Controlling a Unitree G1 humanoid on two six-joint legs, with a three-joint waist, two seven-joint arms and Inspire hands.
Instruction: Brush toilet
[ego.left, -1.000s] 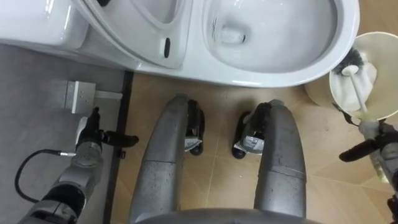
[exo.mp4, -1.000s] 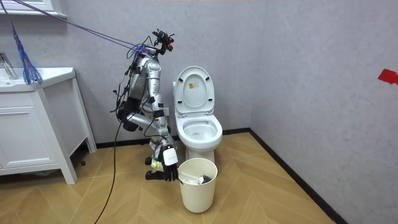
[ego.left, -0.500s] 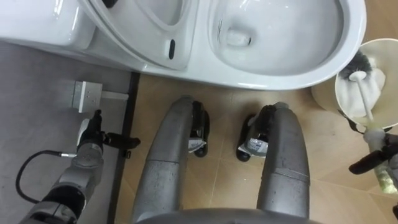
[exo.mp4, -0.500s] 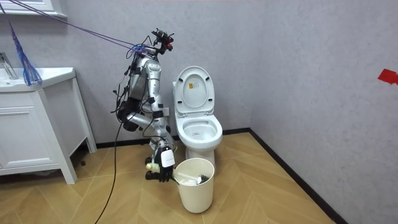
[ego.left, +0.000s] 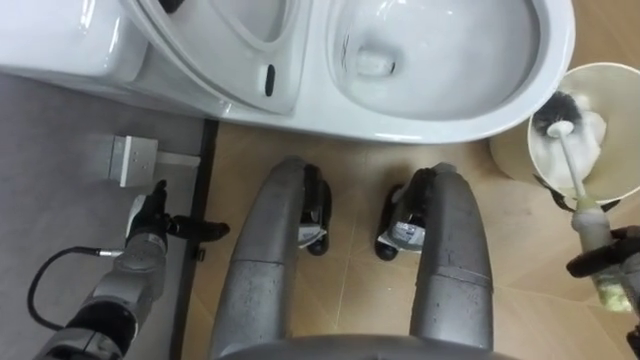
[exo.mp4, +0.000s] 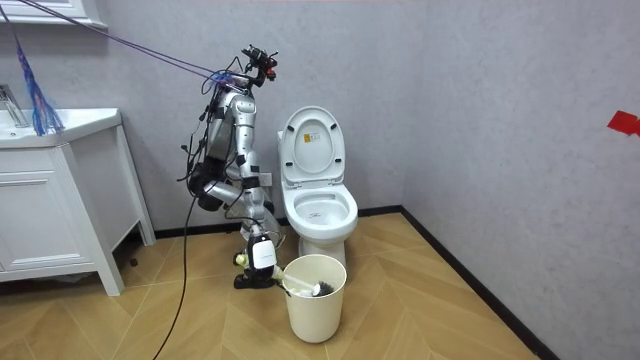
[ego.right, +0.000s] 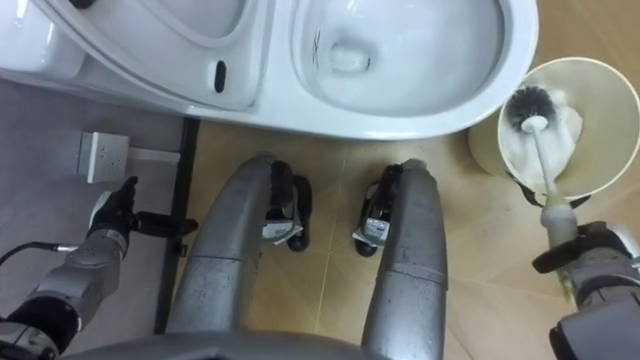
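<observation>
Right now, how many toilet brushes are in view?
1: the white-handled, black-bristled toilet brush, head down in the round cream bin beside the white toilet, handle gripped by the right hand. The bin's depths could hide another.

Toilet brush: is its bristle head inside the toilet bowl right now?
No, the toilet brush, gripped by the right hand, has its head down in the cream bin beside the toilet bowl.

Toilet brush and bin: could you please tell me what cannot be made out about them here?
Left eye view: the right hand gripping the toilet brush is cut off by the right edge.
Both eye views: the bottom of the bin is hidden by white material under the bristles.
Room view: the grip is too small to read.
</observation>
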